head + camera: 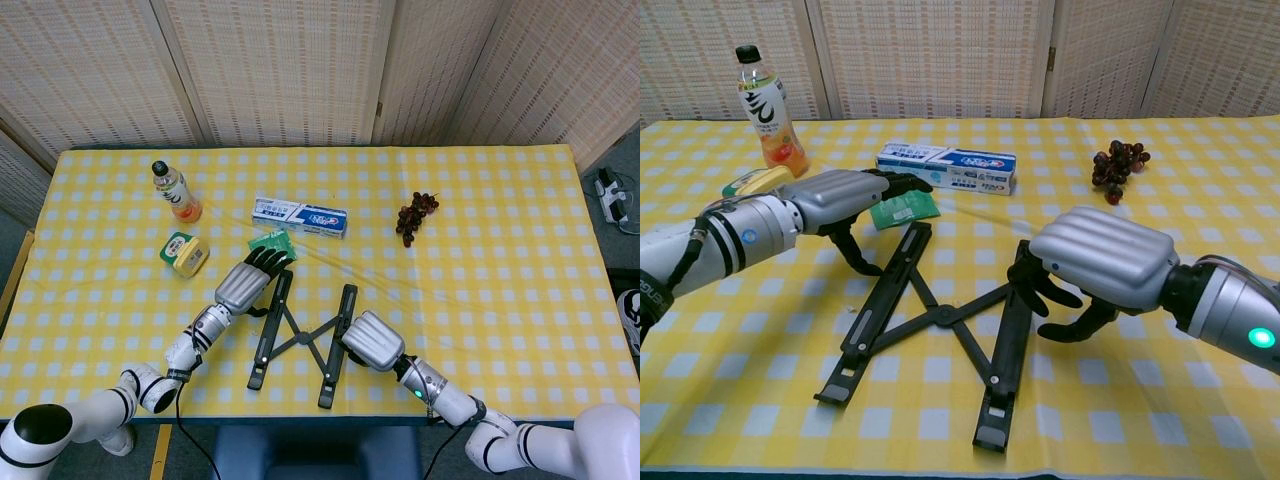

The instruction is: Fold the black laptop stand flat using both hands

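— Where was the stand [940,318] found?

— Spread in an X, it was seen between the two hands. Its right rail was touched by the curled fingers of the right hand [1095,262]; a real grip could not be told.

— And the left hand [845,195]?

— It was held over the left rail's far end, fingers spread, thumb pointed down beside the rail. A green packet [902,208] was seen just under its fingertips.
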`<act>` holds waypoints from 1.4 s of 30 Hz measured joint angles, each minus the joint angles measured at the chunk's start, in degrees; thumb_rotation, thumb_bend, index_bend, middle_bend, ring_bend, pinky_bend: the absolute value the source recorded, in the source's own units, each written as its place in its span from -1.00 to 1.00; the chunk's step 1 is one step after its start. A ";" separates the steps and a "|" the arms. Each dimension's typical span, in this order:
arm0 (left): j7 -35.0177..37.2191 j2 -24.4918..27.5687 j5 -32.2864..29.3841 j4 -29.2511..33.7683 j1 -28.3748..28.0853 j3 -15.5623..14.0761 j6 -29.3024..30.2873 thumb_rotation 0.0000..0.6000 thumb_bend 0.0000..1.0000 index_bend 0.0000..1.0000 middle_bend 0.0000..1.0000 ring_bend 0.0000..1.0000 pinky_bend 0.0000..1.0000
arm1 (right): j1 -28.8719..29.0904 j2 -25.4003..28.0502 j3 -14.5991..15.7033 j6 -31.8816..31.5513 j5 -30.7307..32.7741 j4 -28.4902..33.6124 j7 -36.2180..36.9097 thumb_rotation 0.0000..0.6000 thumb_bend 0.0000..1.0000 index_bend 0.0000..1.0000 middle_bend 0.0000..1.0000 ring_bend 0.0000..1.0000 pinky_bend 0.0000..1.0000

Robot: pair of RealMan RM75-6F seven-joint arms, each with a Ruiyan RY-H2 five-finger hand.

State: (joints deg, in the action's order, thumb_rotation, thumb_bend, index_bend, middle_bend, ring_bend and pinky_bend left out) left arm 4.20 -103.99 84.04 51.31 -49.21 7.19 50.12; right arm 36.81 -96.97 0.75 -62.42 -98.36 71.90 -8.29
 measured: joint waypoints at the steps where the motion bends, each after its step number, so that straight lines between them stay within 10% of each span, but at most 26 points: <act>1: 0.06 -0.08 -0.08 -0.08 -0.01 -0.02 0.05 1.00 -0.61 -0.96 -0.88 -1.00 -0.97 | -0.01 -0.13 0.15 -0.13 -0.05 -0.21 0.34 1.00 -0.48 0.39 0.72 0.81 0.72; 42: 3.34 0.46 -4.45 3.70 0.01 0.55 -2.71 1.00 -0.61 -0.98 -0.88 -1.00 -0.97 | 2.66 -10.51 1.46 -4.33 -3.01 -17.11 3.92 1.00 -0.48 0.42 0.72 0.80 0.72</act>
State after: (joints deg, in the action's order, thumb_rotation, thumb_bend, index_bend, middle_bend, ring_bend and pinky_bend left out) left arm 7.54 -103.53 79.59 55.01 -49.20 7.73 47.41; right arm 39.47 -107.48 2.21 -66.75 -101.37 54.79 -4.37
